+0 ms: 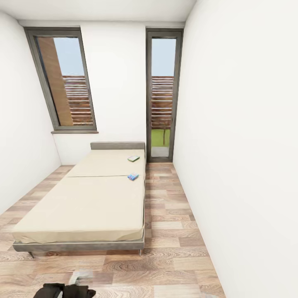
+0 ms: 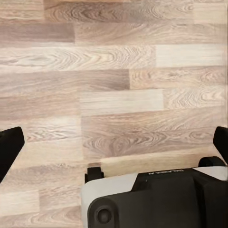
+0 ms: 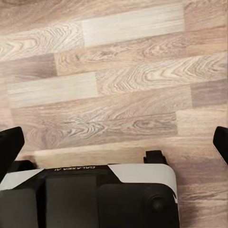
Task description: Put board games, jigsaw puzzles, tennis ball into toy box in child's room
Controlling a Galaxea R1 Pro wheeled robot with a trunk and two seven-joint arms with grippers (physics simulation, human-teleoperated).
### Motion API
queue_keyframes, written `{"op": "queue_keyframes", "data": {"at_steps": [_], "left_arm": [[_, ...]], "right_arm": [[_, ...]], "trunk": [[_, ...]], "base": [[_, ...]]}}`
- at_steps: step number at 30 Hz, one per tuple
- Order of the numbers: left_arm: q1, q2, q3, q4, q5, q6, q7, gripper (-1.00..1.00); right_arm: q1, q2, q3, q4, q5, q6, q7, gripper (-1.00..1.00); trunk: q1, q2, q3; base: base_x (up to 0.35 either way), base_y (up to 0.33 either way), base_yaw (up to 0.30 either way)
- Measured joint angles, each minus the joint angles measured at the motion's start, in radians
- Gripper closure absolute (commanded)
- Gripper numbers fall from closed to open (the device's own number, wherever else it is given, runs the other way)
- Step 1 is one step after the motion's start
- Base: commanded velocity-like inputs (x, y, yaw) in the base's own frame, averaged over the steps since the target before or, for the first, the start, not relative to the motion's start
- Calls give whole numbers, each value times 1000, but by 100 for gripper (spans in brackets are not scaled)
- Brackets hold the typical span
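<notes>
We stand at the foot of the large low bed (image 1: pixel 87 203) with its plain cream-beige top and grey frame, looking along it toward the white far wall with its two tall dark-framed windows (image 1: pixel 62 80). Two of the board games lie flat on the bed near its right edge: a small white-and-green carton (image 1: pixel 133 158) up by the grey headboard (image 1: pixel 118 145), and a small blue carton (image 1: pixel 133 176) a little nearer to us, just past the seam across the mattress; the two are apart, not touching. Lying so close to the aisle side, they look reachable from the strip of wood-plank floor (image 1: pixel 174 231) between the bed and the right-hand wall, which we judge to be why we face this way. No lettering can be read on either at this range. Our arms hang low, so both wrist cameras look straight down at the planks and the grey-and-black base. The left pincer (image 2: pixel 114 142) has its black fingertips (image 2: pixel 8 147) spread wide to the frame edges with nothing between them; the right pincer (image 3: pixel 114 142) is likewise spread and empty. No bin or other container is visible here, so nothing we see has been packed away yet.
</notes>
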Motion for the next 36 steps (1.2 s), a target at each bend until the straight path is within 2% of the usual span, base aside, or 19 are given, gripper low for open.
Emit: {"op": "queue_keyframes", "data": {"at_steps": [1, 5, 7, 8, 20, 24, 29, 30, 31, 34, 36], "left_arm": [[-1, 4, 14, -63, 1, 31, -9, -100], [-2, 8, 37, -180, -1, 76, -21, -100], [-2, 11, 52, -267, -2, 104, -27, -100], [-3, 14, 56, -281, -2, 107, -27, -100], [-3, 18, 65, -332, 1, 144, -33, -100], [-6, 19, 74, -335, 1, 176, -69, -100], [-40, 23, 104, -335, 0, 224, -165, -100], [-50, 23, 119, -335, -1, 232, -199, -100], [-54, 23, 128, -336, -2, 235, -216, -100], [-64, 25, 160, -336, -3, 243, -264, -100], [-66, 25, 176, -336, -5, 244, -277, -100]], "right_arm": [[-6, 3, 0, -25, 0, 12, 0, -100], [-12, 8, -1, -62, 2, 23, -5, -100], [-14, 9, -1, -77, 4, 25, -32, -100], [-14, 9, -2, -79, 4, 25, -42, -100], [-15, 15, -1, -90, 2, 27, -59, -100], [-25, 17, -1, -127, 1, 47, -59, -100], [-77, 14, -5, -233, -2, 173, -56, -100], [-98, 12, -13, -256, -8, 234, -55, -100], [-107, 12, -20, -266, -13, 262, -55, -100], [-132, 14, -44, -286, -32, 322, -56, -100], [-139, 15, -52, -293, -38, 334, -56, -100]], "trunk": [[0, 0, 0], [0, 0, 0], [0, 0, 0], [0, 0, 0], [0, 0, 0], [0, 0, 0], [0, 0, 0], [0, 0, 0], [0, 0, 0], [0, 0, 0], [0, 0, 0]], "base": [[0, 0, 0], [0, 0, 0], [0, 0, 0], [0, 0, 0], [0, 0, 0], [0, 0, 0], [0, 0, 0], [0, 0, 0], [0, 0, 0], [0, 0, 0], [0, 0, 0]]}}
